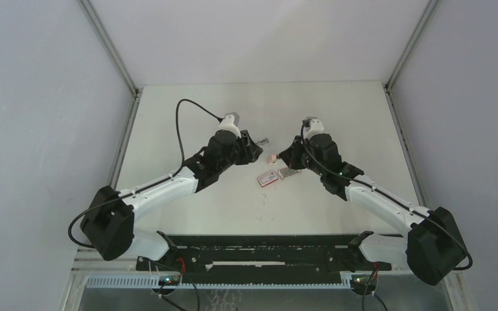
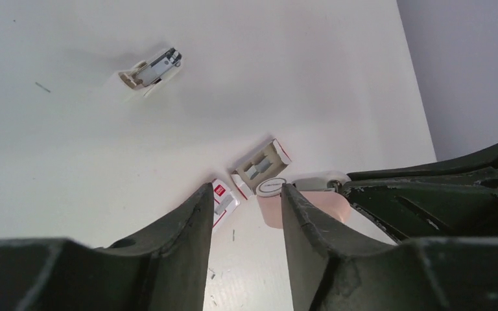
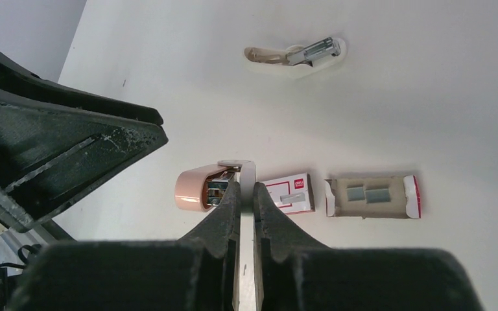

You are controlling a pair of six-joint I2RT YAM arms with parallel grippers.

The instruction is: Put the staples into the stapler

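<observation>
The small pink-and-white stapler (image 1: 272, 157) lies between my two grippers. My right gripper (image 3: 247, 186) is shut on the stapler's thin white base (image 3: 247, 173). The pink top (image 3: 193, 189) swings open to the left, with its metal channel showing. My left gripper (image 2: 246, 197) is open and empty, just to the left of the stapler (image 2: 270, 208), its fingers on either side of the line to it. The staples (image 3: 369, 194) are two short silvery strips in the grey tray (image 3: 402, 204), slid out of the red-and-white box sleeve (image 3: 290, 193) beside it.
A second small white-and-tan object with a metal part (image 1: 264, 140) lies farther back on the table, also in the left wrist view (image 2: 150, 68) and the right wrist view (image 3: 298, 53). A few loose staples (image 2: 233, 235) lie on the white table. Grey walls enclose the table.
</observation>
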